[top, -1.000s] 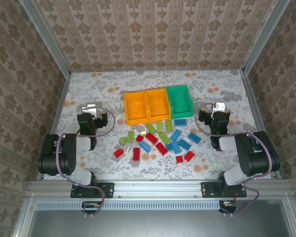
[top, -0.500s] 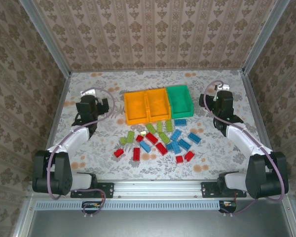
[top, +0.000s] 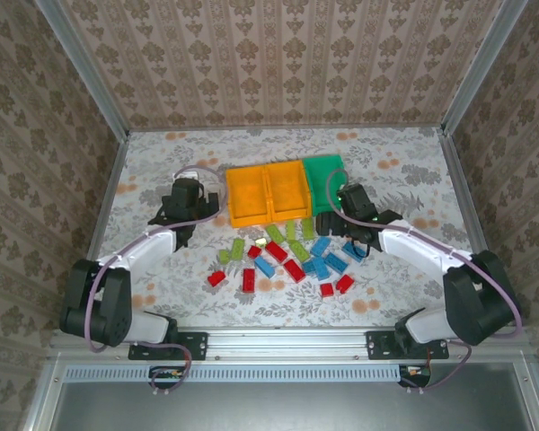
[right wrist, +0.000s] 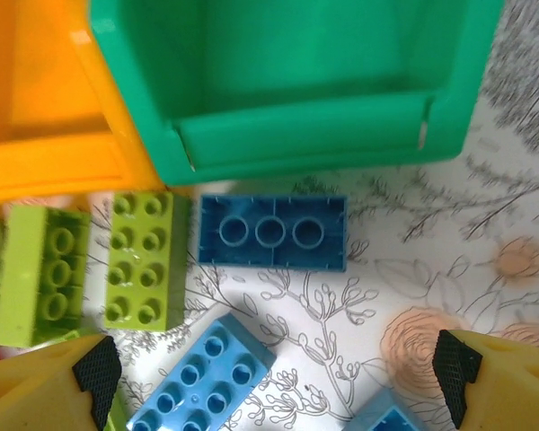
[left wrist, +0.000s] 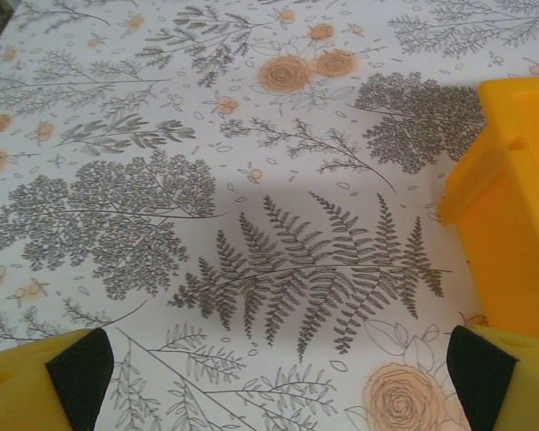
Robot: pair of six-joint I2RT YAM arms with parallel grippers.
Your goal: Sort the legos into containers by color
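Legos (top: pixel 292 256): red, blue and lime bricks lay loose on the floral table (top: pixel 162 153), just in front of two orange bins (top: pixel 249 215) and a green bin (right wrist: pixel 296 135).

Left gripper (left wrist: pixel 278 377): fingers spread wide, holding nothing, beside the left orange bin.

Right gripper (right wrist: pixel 277 373): fingers spread wide, above a dark blue brick (right wrist: pixel 271 232) lying underside up by the green bin's wall.
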